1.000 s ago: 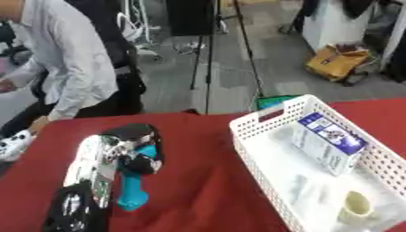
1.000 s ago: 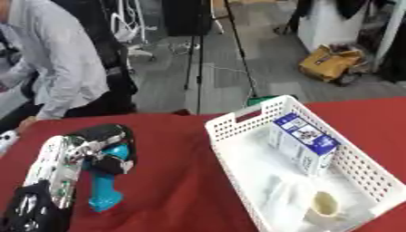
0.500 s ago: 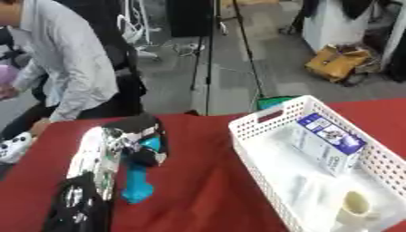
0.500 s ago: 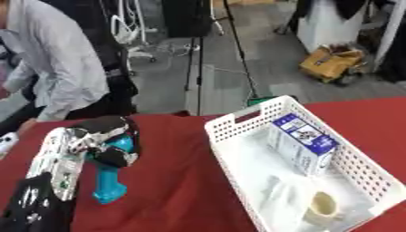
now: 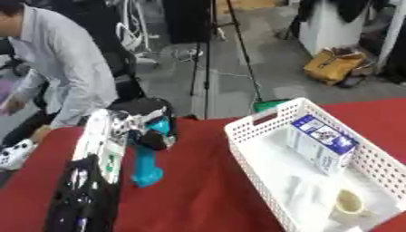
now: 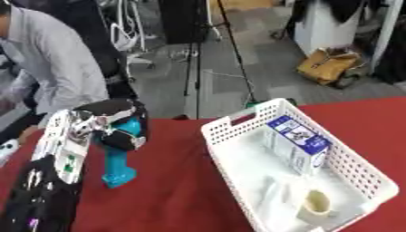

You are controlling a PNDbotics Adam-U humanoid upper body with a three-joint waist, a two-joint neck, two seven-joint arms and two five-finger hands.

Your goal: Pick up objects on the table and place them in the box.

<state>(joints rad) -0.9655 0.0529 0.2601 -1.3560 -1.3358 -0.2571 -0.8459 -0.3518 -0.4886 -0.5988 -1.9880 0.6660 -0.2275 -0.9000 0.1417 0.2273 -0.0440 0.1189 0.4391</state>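
My left hand (image 5: 151, 123) is shut on a teal tool-shaped object (image 5: 147, 159), which hangs lifted over the red table (image 5: 198, 190), left of the white basket (image 5: 252, 128). The arm runs down to the lower left. Inside the basket lie a blue and white carton (image 5: 321, 143), a pale cup (image 5: 345, 202) near the front and a clear wrapper (image 5: 297, 189). My right hand shows in neither view.
A white and black object (image 5: 14, 154) lies at the table's left edge. A person in a grey shirt (image 5: 67, 68) bends over beyond the far left of the table. Tripod legs and bags stand on the floor behind.
My left hand has carried the teal object up and towards the far side, a little to the right. The basket's contents have not moved.
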